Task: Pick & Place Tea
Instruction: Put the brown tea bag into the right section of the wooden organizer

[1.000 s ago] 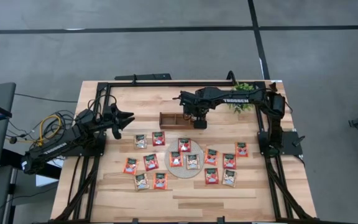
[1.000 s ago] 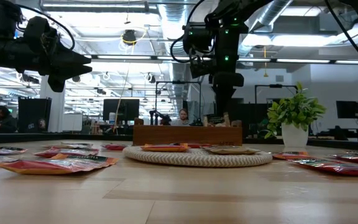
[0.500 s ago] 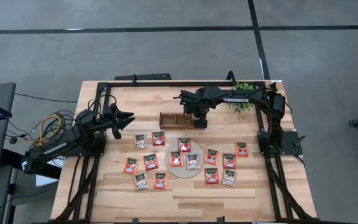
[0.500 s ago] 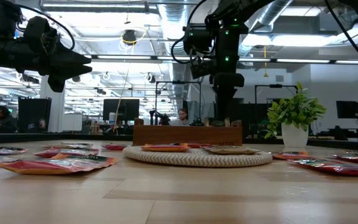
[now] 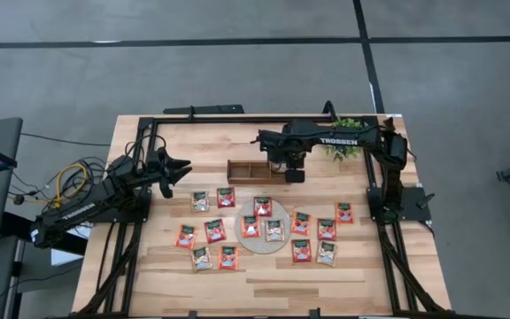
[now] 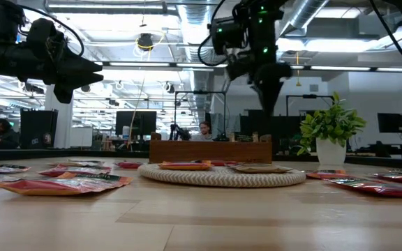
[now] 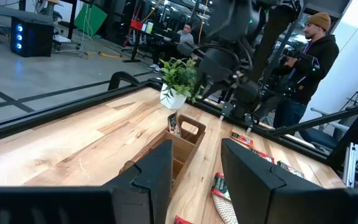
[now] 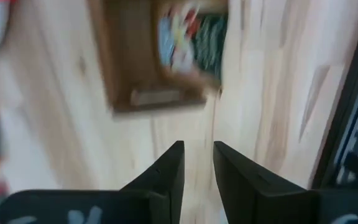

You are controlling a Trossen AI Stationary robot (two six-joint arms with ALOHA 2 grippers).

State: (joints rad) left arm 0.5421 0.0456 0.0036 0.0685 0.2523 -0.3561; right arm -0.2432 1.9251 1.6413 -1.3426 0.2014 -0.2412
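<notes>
Beyond the table's far edge you see an open workshop with monitors, ceiling ducts and a person [image 7: 308, 59] in a cap standing near the frame, at the upper right of the left wrist view. Your work surface is a pale wooden table [image 5: 264, 275] ringed by a black frame. Near its centre in the high view sits the brown wooden tray [image 5: 253, 170], and the right wrist view shows one sachet [image 8: 188, 38] already lying in the tray's end compartment. Your right gripper [image 5: 295, 175] hangs just past the tray's right end, raised clear above the wood in the low view, its fingers [image 8: 166, 174] a narrow gap apart with nothing between them. Below the tray, in the middle of the high view, the round mat [image 5: 265, 229] carries three tea sachets [image 5: 263, 206], and the others are spread flat on the table to either side: six to the mat's left, five to its right. A small potted plant [image 5: 348, 149] stands at the upper right of the table, beside the right arm's base. Your left gripper [image 5: 177, 170] waits at the left side of the table, held off the surface, its fingers [image 7: 244, 171] spread apart and empty, pointing toward the tray.
</notes>
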